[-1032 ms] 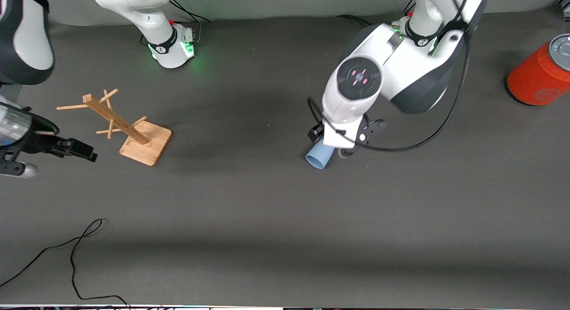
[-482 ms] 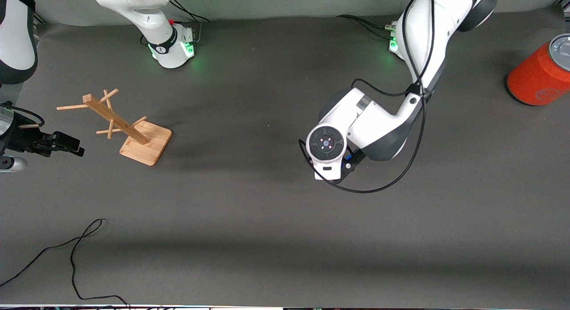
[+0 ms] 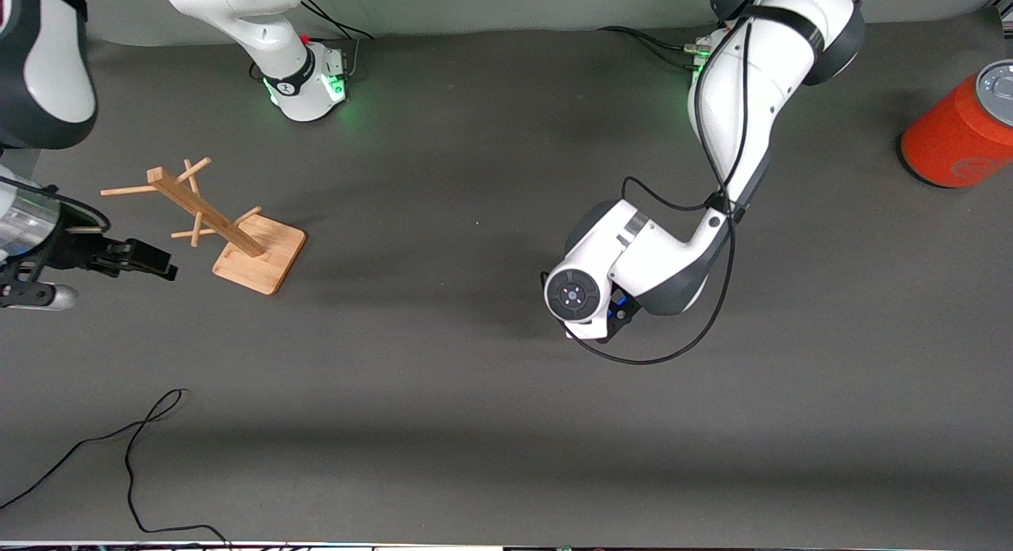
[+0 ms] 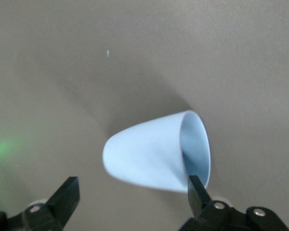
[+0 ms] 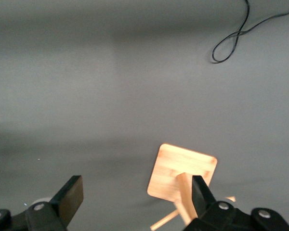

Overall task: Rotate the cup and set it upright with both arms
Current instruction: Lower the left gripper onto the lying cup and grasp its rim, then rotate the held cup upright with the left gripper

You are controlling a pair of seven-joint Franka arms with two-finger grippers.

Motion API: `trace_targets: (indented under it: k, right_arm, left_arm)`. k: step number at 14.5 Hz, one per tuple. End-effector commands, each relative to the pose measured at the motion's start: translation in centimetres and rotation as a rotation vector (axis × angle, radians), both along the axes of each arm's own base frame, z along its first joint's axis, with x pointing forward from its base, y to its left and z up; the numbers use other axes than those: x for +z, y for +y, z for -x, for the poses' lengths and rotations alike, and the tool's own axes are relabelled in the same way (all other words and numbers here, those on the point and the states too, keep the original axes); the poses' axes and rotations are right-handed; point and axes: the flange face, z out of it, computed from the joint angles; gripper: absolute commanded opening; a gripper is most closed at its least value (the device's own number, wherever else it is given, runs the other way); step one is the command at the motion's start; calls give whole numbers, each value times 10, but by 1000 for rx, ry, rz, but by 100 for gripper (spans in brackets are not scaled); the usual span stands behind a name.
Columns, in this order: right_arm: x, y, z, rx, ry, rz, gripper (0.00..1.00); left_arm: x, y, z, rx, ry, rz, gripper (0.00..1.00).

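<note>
The light-blue cup (image 4: 151,154) lies on its side on the dark mat. It shows only in the left wrist view; in the front view the left arm's wrist (image 3: 576,296) covers it. My left gripper (image 4: 132,192) is open just above the cup. One fingertip (image 4: 195,190) is by the rim and the other (image 4: 67,192) stands clear of the closed end. My right gripper (image 3: 150,260) is open and empty over the table at the right arm's end, beside the wooden mug tree; it also shows in the right wrist view (image 5: 136,192).
A wooden mug tree (image 3: 229,226) on a square base stands toward the right arm's end, and also shows in the right wrist view (image 5: 183,175). A red-orange can (image 3: 961,131) lies at the left arm's end. A loose black cable (image 3: 134,448) lies near the front edge.
The left arm has swung its wrist over the cup, which showed beside it one second ago and is now covered in the front view. The right gripper shifted slightly back and forth.
</note>
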Motion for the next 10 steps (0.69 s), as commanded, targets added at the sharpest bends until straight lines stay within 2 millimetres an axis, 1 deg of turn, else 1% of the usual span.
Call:
trace_targets:
  k: [1,2,3,6,8,9,10]
  right_arm:
    - [0,18,4,-46,11,-18,100]
    - [-3,26,4,-37,16,-17,100]
    - [-4,26,4,-37,18,-17,100]
    - [8,23,9,-35,4,-19,100]
    - [15,23,15,-27,14,-14,100]
    - [18,22,17,-30,12,-14,100]
    - [19,23,18,-28,16,-15,100]
  left_arm:
    - [-7,-3,-9,4,-32,-5,100]
    - [-12,-1,-10,12,-31,-11,100]
    - [-18,2,-11,33,-33,-26,100]
    - [-30,1,-8,40,-19,-39,100]
    - [-27,2,-7,40,-14,-46,100]
    - [-25,2,-7,41,-13,-49,87]
    - [-22,2,-6,42,-11,-52,62]
